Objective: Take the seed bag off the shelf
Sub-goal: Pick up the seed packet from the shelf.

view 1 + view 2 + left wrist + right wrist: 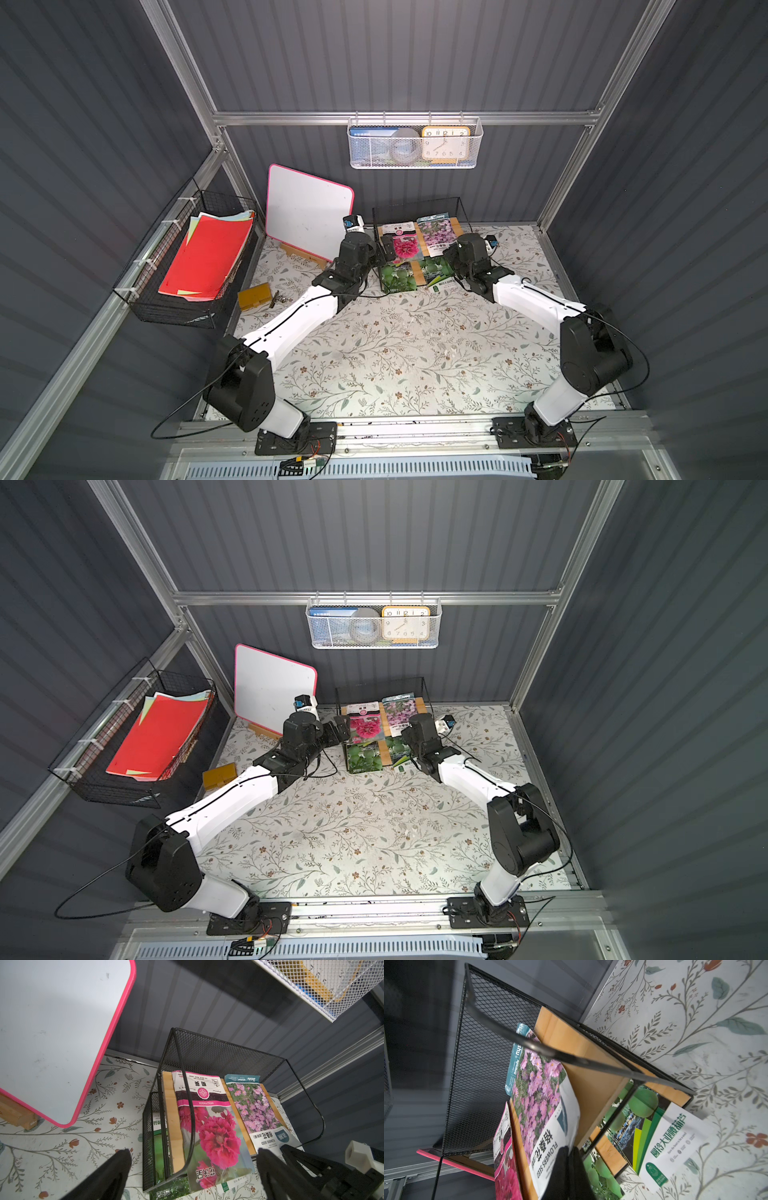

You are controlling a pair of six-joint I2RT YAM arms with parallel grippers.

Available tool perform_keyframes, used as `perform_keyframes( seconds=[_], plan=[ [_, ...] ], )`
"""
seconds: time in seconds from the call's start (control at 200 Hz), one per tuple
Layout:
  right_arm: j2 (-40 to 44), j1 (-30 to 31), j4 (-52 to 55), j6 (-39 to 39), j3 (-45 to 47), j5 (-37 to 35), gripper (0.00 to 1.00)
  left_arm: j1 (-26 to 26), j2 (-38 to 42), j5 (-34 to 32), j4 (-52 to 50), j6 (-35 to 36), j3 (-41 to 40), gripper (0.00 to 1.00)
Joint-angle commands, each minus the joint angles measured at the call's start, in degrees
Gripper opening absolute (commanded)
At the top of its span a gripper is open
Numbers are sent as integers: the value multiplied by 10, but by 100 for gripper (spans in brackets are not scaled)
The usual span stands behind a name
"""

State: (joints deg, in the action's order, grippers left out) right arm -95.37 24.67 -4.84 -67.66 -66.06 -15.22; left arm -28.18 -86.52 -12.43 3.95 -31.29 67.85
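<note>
Two flat boards of light wood in a thin black wire frame, with black mesh at the back and sides: the shelf (458, 208). Stands against the back wall on the floral-printed table (395, 353).

On the upper board (172, 1115), side by side, flat and glossy: the purple-flower seed bag (537, 1095) and a pink hollyhock bag (214, 1136), both reaching past the front edge. On the lower board (608, 1153), green-printed bags (399, 277). Beside them, a white-and-green bag (675, 1142), sticking out onto the table.

At the right gripper (568, 1153): jaws together, pinched on the white near edge of the purple-flower seed bag. Bag lying on the upper board, far end toward the mesh.

At the left gripper (194, 1157): jaws spread wide. Holds nothing. One finger over the table beside the shelf's side, the other by the front of the bags, just beside the right gripper.
</note>
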Motion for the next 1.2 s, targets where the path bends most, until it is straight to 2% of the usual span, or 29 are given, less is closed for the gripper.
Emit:
perform_keyframes(
  seconds=[0.0, 0.42, 0.905, 0.97, 1.081, 1.196],
  plan=[
    [8, -2, -19, 8, 10, 9, 0, 1, -3, -3, 0, 11, 5, 100],
    [111, -2, -19, 87, 50, 36, 0, 1, 19, -21, 7, 11, -3, 100],
    [233, -2, -5, 113, 113, 46, 0, 1, 32, -18, 8, 0, -7, 100],
    [241, -3, -4, 114, 117, 45, 0, 1, 35, 8, 10, -1, -11, 100],
    [244, -2, -4, 116, 118, 43, 0, 1, 44, 114, 10, -5, -29, 100],
    [237, -2, -10, 116, 116, 45, 0, 1, 55, 187, 26, -13, -48, 100]
  ],
)
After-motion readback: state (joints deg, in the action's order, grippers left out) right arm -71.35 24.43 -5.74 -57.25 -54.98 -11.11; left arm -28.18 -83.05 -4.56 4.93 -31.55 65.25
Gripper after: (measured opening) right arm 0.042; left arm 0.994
